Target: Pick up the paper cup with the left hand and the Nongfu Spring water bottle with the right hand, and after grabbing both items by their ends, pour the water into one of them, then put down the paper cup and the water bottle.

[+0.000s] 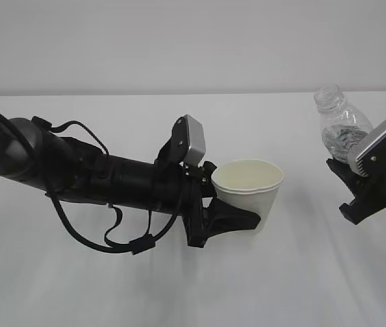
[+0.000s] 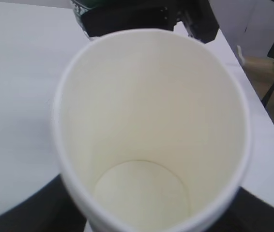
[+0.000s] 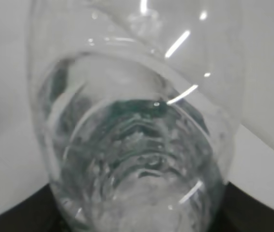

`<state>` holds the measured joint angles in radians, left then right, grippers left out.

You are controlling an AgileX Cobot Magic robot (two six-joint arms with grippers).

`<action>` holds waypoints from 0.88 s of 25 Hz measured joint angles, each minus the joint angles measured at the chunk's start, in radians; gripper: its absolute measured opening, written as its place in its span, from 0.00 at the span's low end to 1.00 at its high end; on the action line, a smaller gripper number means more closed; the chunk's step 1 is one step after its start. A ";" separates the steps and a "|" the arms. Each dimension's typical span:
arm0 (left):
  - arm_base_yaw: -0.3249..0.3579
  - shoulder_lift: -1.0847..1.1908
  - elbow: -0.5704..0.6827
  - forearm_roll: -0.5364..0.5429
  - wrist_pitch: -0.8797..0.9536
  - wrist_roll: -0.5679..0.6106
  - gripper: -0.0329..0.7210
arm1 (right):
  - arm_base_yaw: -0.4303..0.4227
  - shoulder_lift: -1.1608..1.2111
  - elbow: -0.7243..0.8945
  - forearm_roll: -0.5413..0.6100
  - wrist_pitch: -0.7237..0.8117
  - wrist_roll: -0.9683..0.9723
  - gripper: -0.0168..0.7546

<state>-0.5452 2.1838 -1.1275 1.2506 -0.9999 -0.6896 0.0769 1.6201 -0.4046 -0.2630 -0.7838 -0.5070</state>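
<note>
**A:** Exterior view, cup first. Where was the paper cup (image 1: 251, 191)?

**B:** It sat upright in my left hand (image 1: 237, 219), lifted off the white table (image 1: 179, 286). My jaws were clamped on its lower wall, with the rolled rim well above them. The cream inside faced up. In the left wrist view the cup (image 2: 151, 130) filled nearly the whole frame, and its round bottom looked dry.

**A:** And the bottle?

**B:** The Nongfu Spring water bottle (image 1: 341, 124) was at the far right, held in my right hand (image 1: 346, 178). Those jaws were closed around its lower body, hiding that part. The capless neck pointed up, leaning slightly left. It stood well apart from the cup, with bare table between them.

**A:** Water?

**B:** In the right wrist view I looked along the ribbed bottle (image 3: 132, 145). Clear water (image 3: 137, 164) showed inside, with a dark green tint from the label. I could not tell the fill level.

**A:** Surroundings?

**B:** The grey box (image 1: 191, 139) on my left wrist sat just to the left of the cup rim. A black cable (image 1: 104, 235) looped under that arm. A pale wall (image 1: 179, 41) stood behind the table.
</note>
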 joint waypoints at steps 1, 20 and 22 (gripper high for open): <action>-0.005 0.002 0.000 -0.002 0.000 0.000 0.61 | 0.000 -0.007 0.001 0.000 0.009 -0.004 0.55; -0.014 0.038 -0.081 -0.016 -0.004 0.000 0.61 | 0.000 -0.037 0.003 -0.015 0.065 -0.178 0.55; -0.014 0.038 -0.081 -0.004 -0.004 0.000 0.61 | 0.000 -0.037 0.003 -0.015 0.067 -0.192 0.55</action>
<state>-0.5593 2.2214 -1.2087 1.2468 -1.0039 -0.6896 0.0769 1.5830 -0.4015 -0.2777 -0.7164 -0.6990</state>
